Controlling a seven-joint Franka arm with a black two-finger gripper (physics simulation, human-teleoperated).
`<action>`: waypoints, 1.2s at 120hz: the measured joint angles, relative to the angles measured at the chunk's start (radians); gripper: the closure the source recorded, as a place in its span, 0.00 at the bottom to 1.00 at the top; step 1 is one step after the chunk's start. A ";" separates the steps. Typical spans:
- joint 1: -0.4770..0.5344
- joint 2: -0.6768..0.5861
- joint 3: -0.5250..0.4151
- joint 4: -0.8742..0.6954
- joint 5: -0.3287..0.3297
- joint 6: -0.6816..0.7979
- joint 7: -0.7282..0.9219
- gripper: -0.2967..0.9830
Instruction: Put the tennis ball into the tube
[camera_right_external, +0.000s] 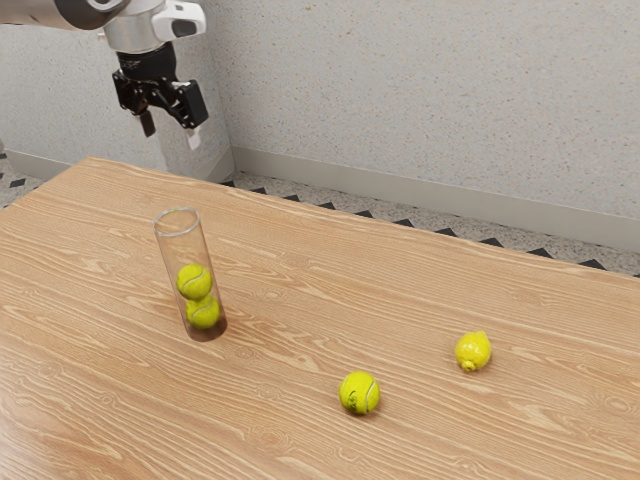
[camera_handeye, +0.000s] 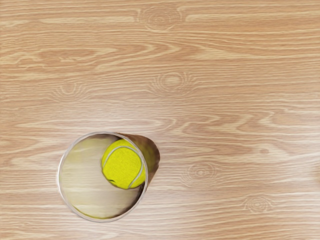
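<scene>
My gripper (camera_right_external: 171, 138) hangs high at the upper left of the exterior view, its two fingers apart with nothing between them. The clear tube (camera_right_external: 172, 250) stands upright on the table, with two tennis balls stacked inside, an upper ball (camera_right_external: 194, 281) and a lower ball (camera_right_external: 203, 313). A loose tennis ball (camera_right_external: 359, 393) lies on the table toward the exterior view's right of the tube. In the wrist view, the tube's rim (camera_handeye: 59, 177) and a ball (camera_handeye: 123, 166) inside it are seen from above.
A yellow lemon (camera_right_external: 473, 351) rests on the wooden table (camera_right_external: 300, 260), beyond the loose ball toward the exterior view's right. The table's far edge runs in front of a speckled wall (camera_right_external: 430, 110).
</scene>
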 joint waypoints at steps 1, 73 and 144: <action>0.001 0.000 0.000 0.000 0.000 0.000 0.000 0.23; 0.054 -0.056 -0.139 -0.217 -0.106 0.021 0.010 0.23; -0.287 -0.001 -0.179 -0.600 -0.118 0.492 -0.046 0.23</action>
